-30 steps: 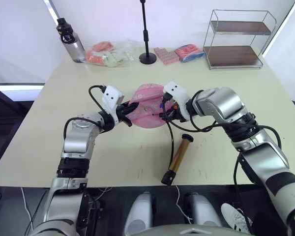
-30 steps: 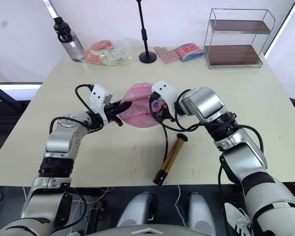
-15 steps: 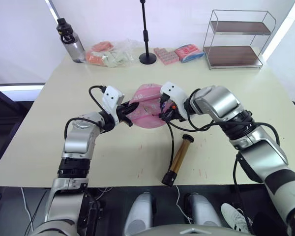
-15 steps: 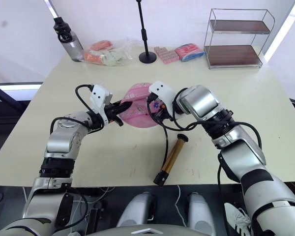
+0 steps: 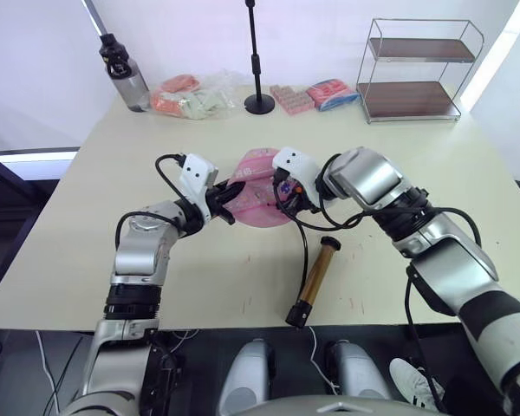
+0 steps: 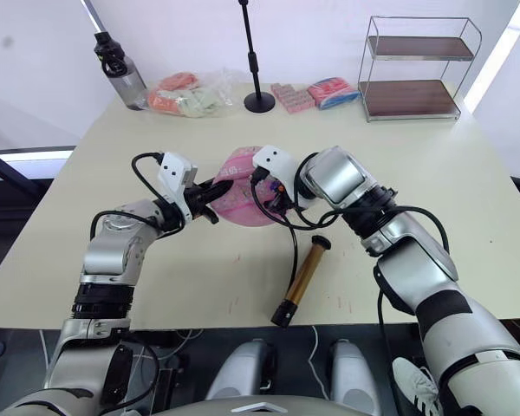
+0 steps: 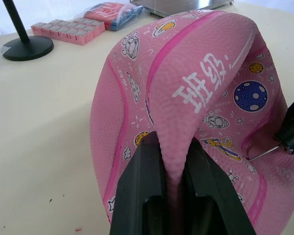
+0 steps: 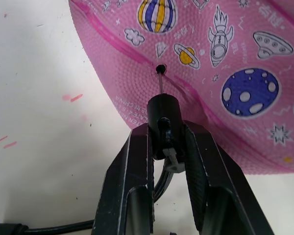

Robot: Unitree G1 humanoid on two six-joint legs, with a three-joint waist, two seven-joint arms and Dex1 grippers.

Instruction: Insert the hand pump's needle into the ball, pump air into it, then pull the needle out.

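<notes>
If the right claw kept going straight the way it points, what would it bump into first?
The ball. The needle held by the right claw already has its tip at the ball's small black valve hole.

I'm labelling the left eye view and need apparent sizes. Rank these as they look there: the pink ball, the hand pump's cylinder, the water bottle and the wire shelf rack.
1. Wire shelf rack, largest.
2. Hand pump cylinder.
3. Ball, partly hidden by both pincers, so unsure against the pump.
4. Water bottle, smallest; it stands farther from the camera.

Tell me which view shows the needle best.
The right wrist view: the needle stands sharp between the right gripper and the ball's valve hole. The left wrist view shows only a thin sliver of it beside the ball; in the eye views it is too small to make out.
</notes>
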